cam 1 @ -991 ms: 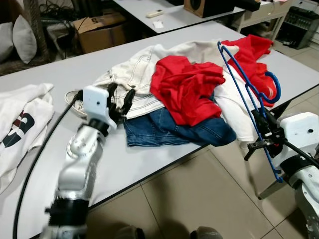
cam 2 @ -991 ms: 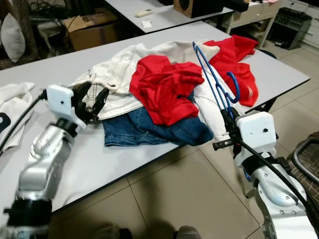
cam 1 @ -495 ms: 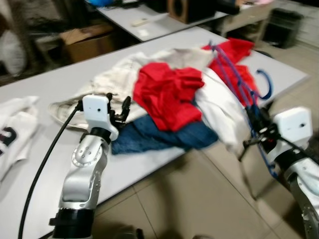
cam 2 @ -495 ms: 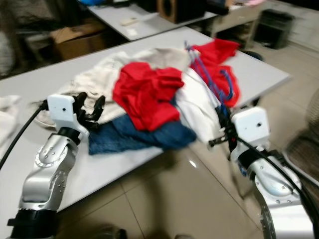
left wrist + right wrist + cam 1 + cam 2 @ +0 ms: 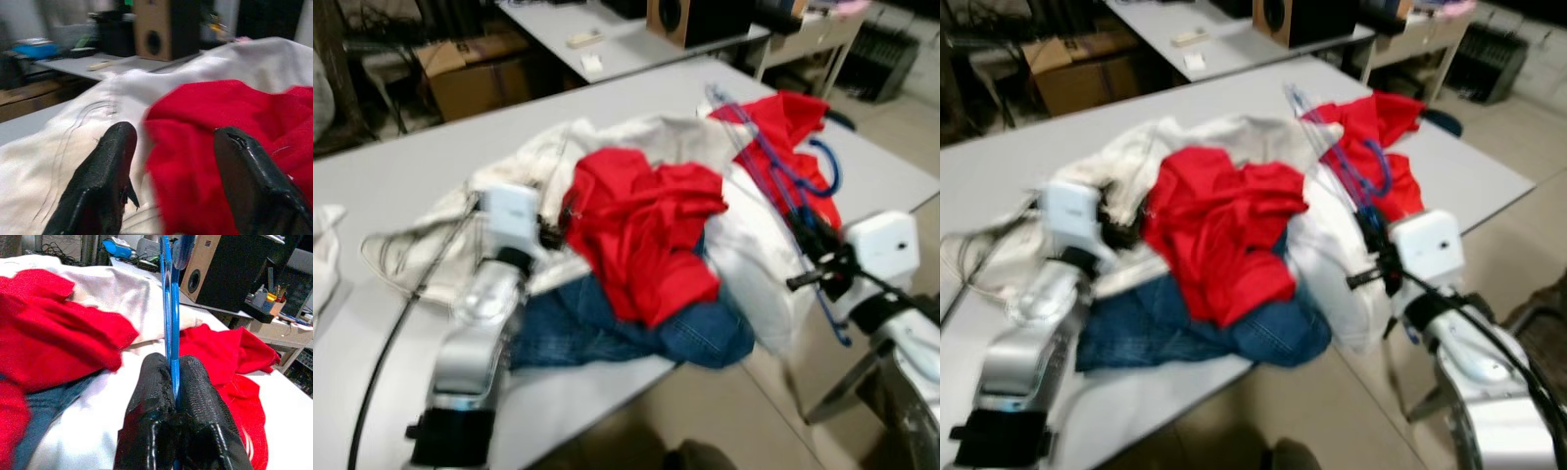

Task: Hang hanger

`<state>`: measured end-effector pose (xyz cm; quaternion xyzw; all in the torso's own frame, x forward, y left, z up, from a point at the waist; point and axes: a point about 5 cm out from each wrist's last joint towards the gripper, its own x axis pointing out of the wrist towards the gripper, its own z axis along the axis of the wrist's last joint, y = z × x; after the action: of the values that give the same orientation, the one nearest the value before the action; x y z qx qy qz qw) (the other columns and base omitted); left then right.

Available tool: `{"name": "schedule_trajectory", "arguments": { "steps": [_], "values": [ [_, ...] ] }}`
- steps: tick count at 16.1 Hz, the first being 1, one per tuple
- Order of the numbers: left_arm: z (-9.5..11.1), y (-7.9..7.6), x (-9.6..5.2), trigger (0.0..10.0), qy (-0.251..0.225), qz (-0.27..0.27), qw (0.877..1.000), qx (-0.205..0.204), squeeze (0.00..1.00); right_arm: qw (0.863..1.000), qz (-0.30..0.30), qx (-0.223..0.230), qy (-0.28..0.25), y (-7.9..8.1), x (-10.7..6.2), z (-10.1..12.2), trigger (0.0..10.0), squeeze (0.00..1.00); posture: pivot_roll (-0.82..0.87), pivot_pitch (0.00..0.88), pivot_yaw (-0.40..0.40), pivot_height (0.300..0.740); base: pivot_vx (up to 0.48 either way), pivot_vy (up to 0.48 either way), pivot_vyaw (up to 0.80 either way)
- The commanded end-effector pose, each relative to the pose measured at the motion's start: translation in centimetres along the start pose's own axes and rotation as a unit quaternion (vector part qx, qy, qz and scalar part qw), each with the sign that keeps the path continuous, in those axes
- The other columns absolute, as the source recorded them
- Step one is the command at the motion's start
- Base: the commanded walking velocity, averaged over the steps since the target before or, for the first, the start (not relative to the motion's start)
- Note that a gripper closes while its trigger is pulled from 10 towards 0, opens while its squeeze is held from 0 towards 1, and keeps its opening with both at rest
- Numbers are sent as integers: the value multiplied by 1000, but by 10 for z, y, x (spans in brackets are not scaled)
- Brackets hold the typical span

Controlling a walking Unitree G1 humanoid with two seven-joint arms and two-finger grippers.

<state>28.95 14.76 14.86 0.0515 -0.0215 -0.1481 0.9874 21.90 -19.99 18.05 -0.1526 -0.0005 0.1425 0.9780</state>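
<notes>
A blue hanger (image 5: 773, 176) stands tilted above the right side of the clothes pile, and my right gripper (image 5: 813, 245) is shut on its lower bar. The right wrist view has the blue hanger (image 5: 168, 313) pinched between the two black fingers (image 5: 198, 396). My left gripper (image 5: 553, 220) is open, low over the white garment (image 5: 533, 166) at the edge of the red shirt (image 5: 651, 225). In the left wrist view the fingers (image 5: 110, 166) straddle the seam between the red shirt (image 5: 220, 127) and the white garment (image 5: 73, 142).
The pile lies on a grey table (image 5: 401, 176), with blue jeans (image 5: 597, 328) at the front and another red garment (image 5: 788, 122) at the right. A second table with a speaker (image 5: 690, 15) stands behind. A cardboard box (image 5: 475, 73) sits at the back left. Tiled floor lies below right.
The camera has moved closer to the table and turned. My left gripper has reached forward onto the pile beside the red shirt. The right gripper still holds the hanger.
</notes>
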Motion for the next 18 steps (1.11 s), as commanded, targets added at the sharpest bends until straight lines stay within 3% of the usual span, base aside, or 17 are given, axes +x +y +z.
{"name": "schedule_trajectory", "arguments": {
  "steps": [1, 2, 5, 6, 7, 9, 11, 14, 15, 17, 18],
  "values": [
    [2, 19, 2, 10000, 7, -8, 999, 43, 1000, 1000, 22, -6, -18, 3, -2, 6, 10000, 0, -151, 0, 32, 740, 0, 0, 0],
    [3, 29, 5, 10000, 23, -32, 995, 96, 1000, 999, 28, -12, -20, 3, -4, 7, 10000, 0, -159, 0, 47, 740, 0, 0, 0],
    [2, 32, 8, 10000, 43, -84, 985, 144, 1000, 999, 30, -16, -17, 0, -8, 6, 10000, 0, -169, 0, 64, 740, 0, 0, 0],
    [0, 31, 8, 10000, 53, -114, 979, 160, 694, 999, 35, -13, -13, 0, -10, 5, 10000, 0, -173, 0, 74, 740, 0, 0, 0],
    [-5, 31, 6, 10000, 71, -155, 968, 186, 0, 999, 46, -7, -6, 2, -12, 3, 10000, 0, -172, 0, 79, 740, 0, 0, 0],
    [-7, 30, 3, 10000, 81, -175, 962, 195, 0, 999, 52, -5, -2, 3, -13, 2, 10000, 0, -172, 0, 79, 740, 0, 0, 0],
    [-12, 32, -3, 10000, 110, -224, 940, 232, 0, 998, 57, -9, -1, 6, -13, 0, 10000, 0, -172, 0, 84, 740, 0, 0, 0],
    [-13, 46, 2, 10000, 130, -196, 925, 299, 0, 998, 65, -12, -2, 9, -11, 0, 10000, 0, -168, 0, 85, 740, 0, 0, 0],
    [-15, 53, 2, 10000, 147, -194, 909, 337, 0, 997, 71, -15, -2, 11, -10, 0, 10000, 0, -168, 0, 86, 740, 0, 0, 0],
    [-14, 59, 1, 10000, 156, -190, 900, 359, 0, 997, 72, -17, -2, 11, -9, 0, 10000, 0, -168, 0, 87, 740, 0, 0, 0],
    [-15, 64, -2, 10000, 167, -187, 889, 384, 0, 997, 73, -18, -2, 11, -8, -1, 10000, 0, -167, 0, 86, 740, 0, 0, 0]
  ]
}}
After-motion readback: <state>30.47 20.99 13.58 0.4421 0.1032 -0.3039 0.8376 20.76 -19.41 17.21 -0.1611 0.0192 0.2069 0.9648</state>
